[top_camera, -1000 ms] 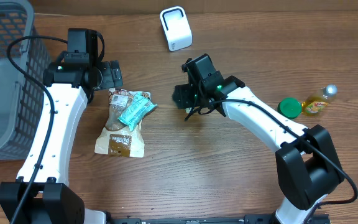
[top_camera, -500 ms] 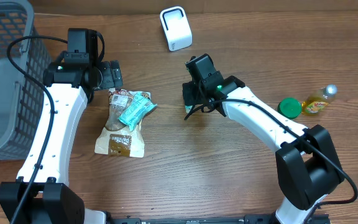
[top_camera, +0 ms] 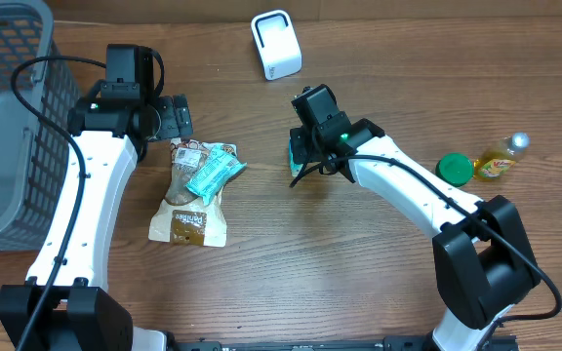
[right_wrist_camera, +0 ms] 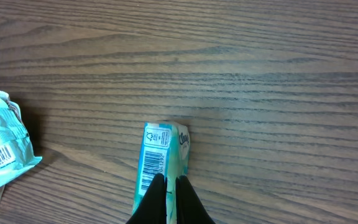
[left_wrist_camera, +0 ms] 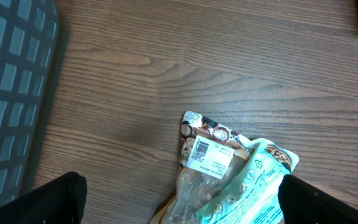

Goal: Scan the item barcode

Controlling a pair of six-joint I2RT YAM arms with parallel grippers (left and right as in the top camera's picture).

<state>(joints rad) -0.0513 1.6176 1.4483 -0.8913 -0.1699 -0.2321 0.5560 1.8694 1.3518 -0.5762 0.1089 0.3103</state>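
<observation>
Right gripper [right_wrist_camera: 168, 190] closed on the small teal packet [right_wrist_camera: 160, 149]; left gripper [top_camera: 176, 119] open and holding nothing.

Nearest the arm bases we find a brown pouch [top_camera: 188, 210] lying flat on the wooden table [top_camera: 359, 283], with a teal bag [top_camera: 213, 171] lying across its upper end. Further out, near the table's middle, the right fingers are drawn together on the packet's lower end, and its barcode face shows in the right wrist view. Off to the right, a green cap [top_camera: 454, 169] sits just beside a yellow bottle [top_camera: 499, 161]. The left fingers [left_wrist_camera: 48, 199] stand wide apart above the pouch's labelled end. Farthest out we note the white scanner [top_camera: 276, 44], well apart from the packet, and a grey basket [top_camera: 8, 117] at the left edge.
</observation>
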